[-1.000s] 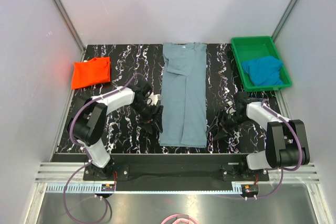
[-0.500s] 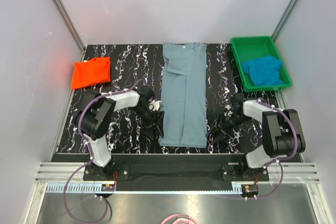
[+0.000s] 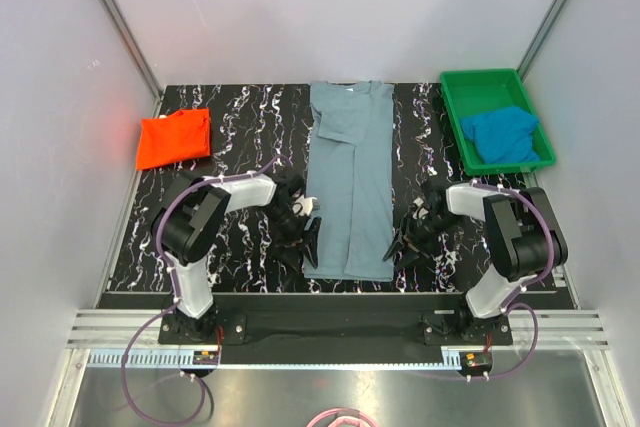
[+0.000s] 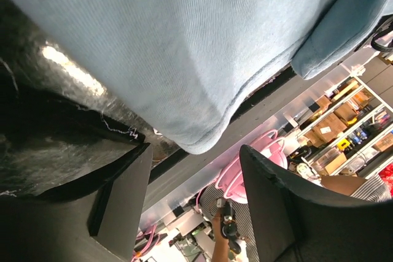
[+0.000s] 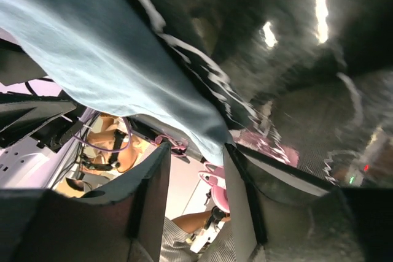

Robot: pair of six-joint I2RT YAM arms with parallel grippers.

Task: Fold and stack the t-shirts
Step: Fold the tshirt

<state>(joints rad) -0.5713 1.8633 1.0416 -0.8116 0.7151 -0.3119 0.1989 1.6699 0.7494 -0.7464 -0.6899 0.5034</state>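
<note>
The large grey-blue t-shirt [image 3: 349, 182] lies folded into a long strip down the middle of the black marbled table. My left gripper [image 3: 305, 247] is open, low at the shirt's near left corner; in the left wrist view the hem corner [image 4: 196, 139] sits just ahead of the gap between the fingers. My right gripper [image 3: 395, 247] is open at the near right corner; the right wrist view shows that corner [image 5: 212, 142] at the finger gap. An orange-red t-shirt [image 3: 174, 137] lies folded at the far left. A bright blue t-shirt [image 3: 500, 134] lies crumpled in the tray.
The green plastic tray [image 3: 470, 87] stands at the back right corner. The table's near edge and metal rail [image 3: 330, 297] run just on the near side of both grippers. Grey walls close the sides and the back.
Both grippers have moved inward toward the grey-blue shirt's near corners, the left one rightward, the right one leftward. The shirts have not moved.
</note>
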